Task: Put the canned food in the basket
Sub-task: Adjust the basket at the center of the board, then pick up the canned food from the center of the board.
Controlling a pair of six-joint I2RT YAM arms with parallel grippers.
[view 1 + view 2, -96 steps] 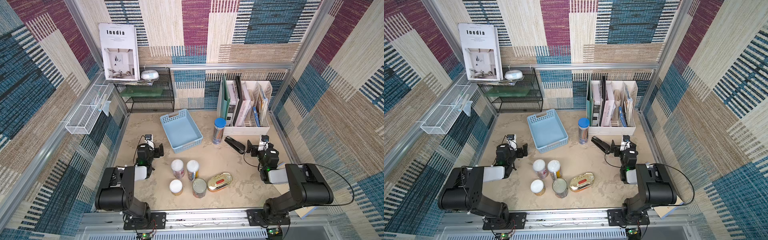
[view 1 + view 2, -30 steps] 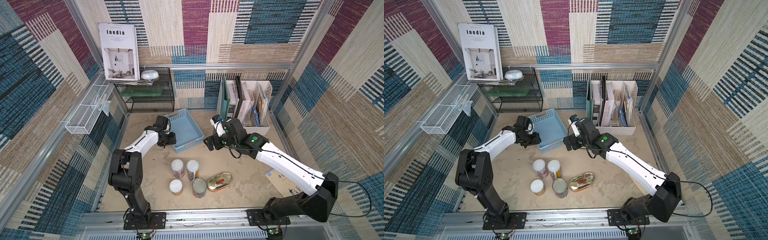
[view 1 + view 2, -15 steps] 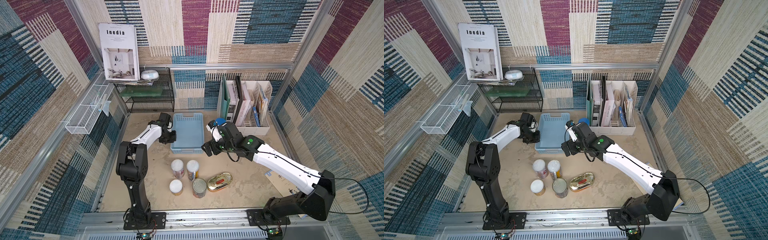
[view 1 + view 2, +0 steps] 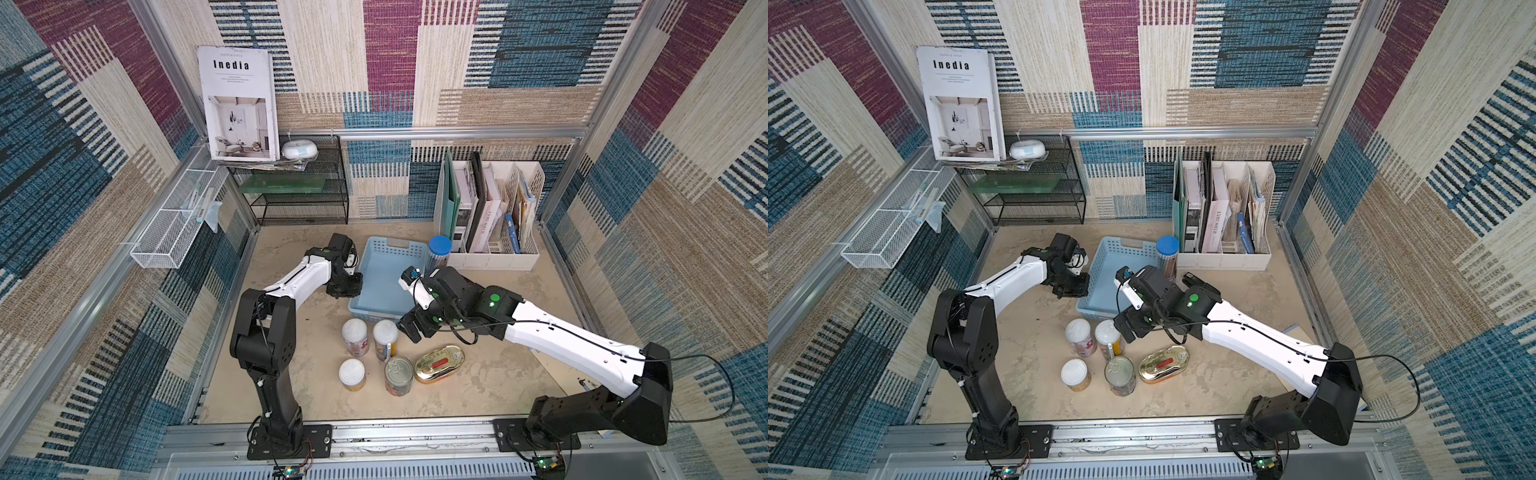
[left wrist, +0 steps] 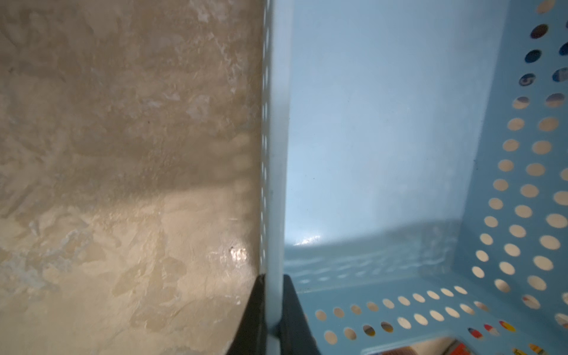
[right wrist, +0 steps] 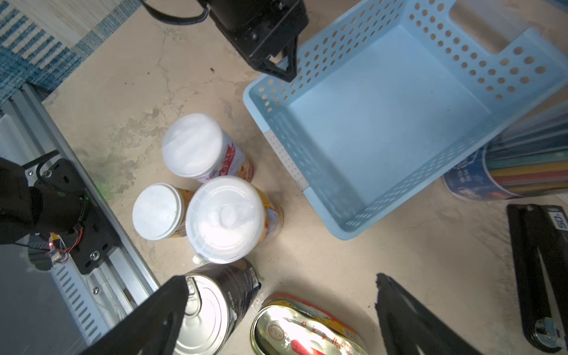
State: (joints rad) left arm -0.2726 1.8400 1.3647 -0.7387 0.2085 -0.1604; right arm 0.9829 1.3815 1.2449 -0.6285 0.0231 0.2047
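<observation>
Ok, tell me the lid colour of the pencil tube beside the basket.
Blue. The pencil tube lid shows best in a top view.

Five cans (image 4: 398, 368), one basket (image 4: 382, 282) and one pencil cylinder (image 4: 439, 245).

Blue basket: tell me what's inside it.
Nothing: the basket floor is bare in the right wrist view. Only one finger of the left gripper, shut on its side wall, reaches inside. In both top views the right arm covers one near corner.

Five cans (image 4: 398, 370) beside blue basket (image 4: 380, 282)
</observation>
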